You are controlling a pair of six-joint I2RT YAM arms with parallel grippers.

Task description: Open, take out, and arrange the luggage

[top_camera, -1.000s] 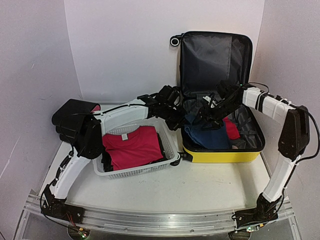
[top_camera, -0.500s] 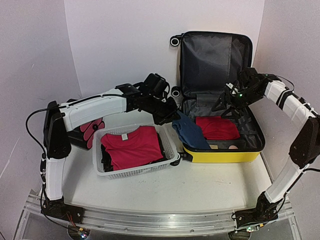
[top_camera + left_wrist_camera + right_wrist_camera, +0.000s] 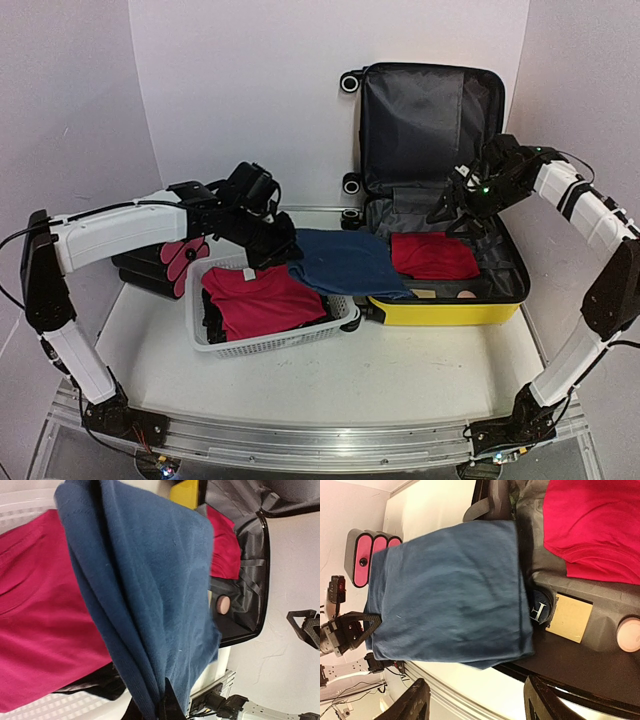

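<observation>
The yellow suitcase (image 3: 445, 310) lies open at the back right, its dark lid (image 3: 430, 120) upright against the wall. A red garment (image 3: 433, 255) lies inside it. My left gripper (image 3: 275, 250) is shut on a blue garment (image 3: 345, 263), which hangs stretched from the basket's back edge to the suitcase's left rim. In the left wrist view the blue cloth (image 3: 150, 595) is pinched at the fingertips (image 3: 167, 705). My right gripper (image 3: 455, 205) is open and empty above the suitcase's back part; its fingers (image 3: 412, 702) frame the blue garment (image 3: 450, 605).
A white mesh basket (image 3: 240, 342) with a red shirt (image 3: 265, 300) stands left of the suitcase. A black case with pink round ends (image 3: 180, 258) lies left of the basket, by its back left corner. Small items, a tan card (image 3: 570, 617) and a pink cap (image 3: 627, 632), lie in the suitcase.
My left gripper has pulled the blue garment left out of the suitcase towards the basket, spreading it. My right gripper let go and has drawn back over the suitcase's rear.
</observation>
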